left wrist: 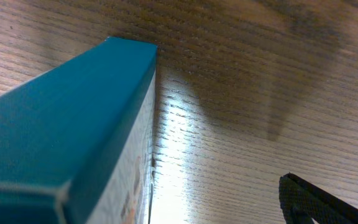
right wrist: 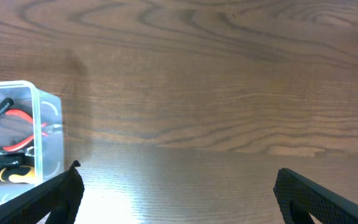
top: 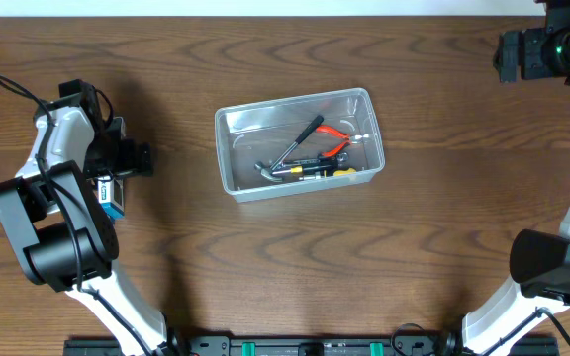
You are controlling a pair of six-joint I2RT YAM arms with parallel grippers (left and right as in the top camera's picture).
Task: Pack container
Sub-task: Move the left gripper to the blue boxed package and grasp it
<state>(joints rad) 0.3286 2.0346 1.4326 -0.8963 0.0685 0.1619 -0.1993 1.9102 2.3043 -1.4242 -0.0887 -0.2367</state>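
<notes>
The clear plastic container (top: 364,99) stands mid-table, holding red-handled pliers (top: 332,138), a hammer (top: 283,161) and a yellow-and-black screwdriver (top: 320,171). Its corner shows at the left of the right wrist view (right wrist: 48,106). My left gripper (top: 110,178) is at the far left, right at a small blue-and-white box (top: 114,196). In the left wrist view the box (left wrist: 61,130) fills the left side. One finger (left wrist: 316,202) stands well apart from it at the lower right; the other finger is hidden. My right gripper (right wrist: 179,193) is open and empty, up at the far right (top: 511,56).
The wooden table (top: 285,277) lies under everything. Both arm bases stand at the front edge, left (top: 62,247) and right (top: 552,262).
</notes>
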